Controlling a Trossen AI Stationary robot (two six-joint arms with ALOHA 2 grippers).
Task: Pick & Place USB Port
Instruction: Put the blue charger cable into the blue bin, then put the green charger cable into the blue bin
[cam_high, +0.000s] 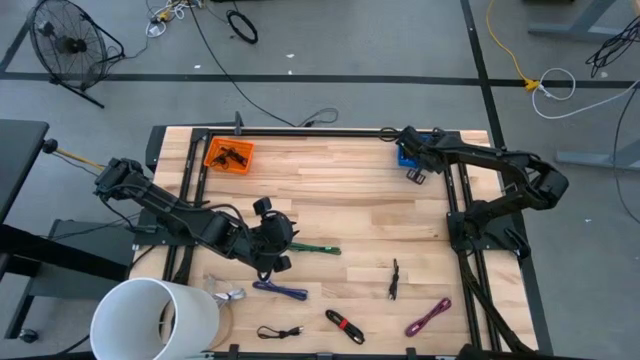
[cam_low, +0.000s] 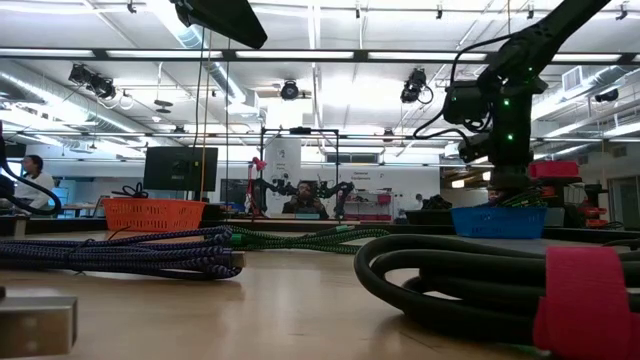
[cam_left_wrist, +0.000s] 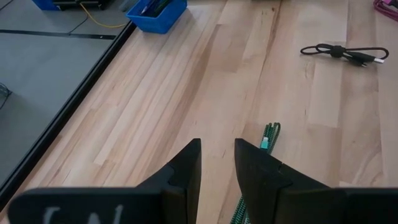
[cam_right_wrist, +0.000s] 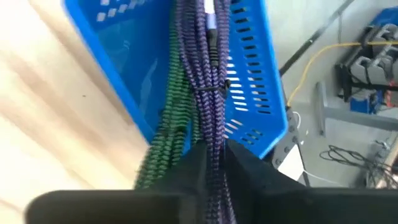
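Two arms | right gripper (cam_right_wrist: 211, 155) over blue slotted plastic bin (cam_right_wrist: 255, 93), jaws narrow around purple braided USB cable (cam_right_wrist: 208, 68) | left gripper (cam_left_wrist: 216, 163) mid-table, jaws narrowly parted, empty, beside green braided cable (cam_left_wrist: 268, 135)

You can't see the purple cable's (cam_right_wrist: 211, 93) lower end; the right tool (cam_right_wrist: 211, 155) hides it, and the blue bin (cam_right_wrist: 249, 81) runs past the edge.

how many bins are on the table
2: an orange bin at the far left corner, and a blue bin at the far right corner, with the right gripper over it.
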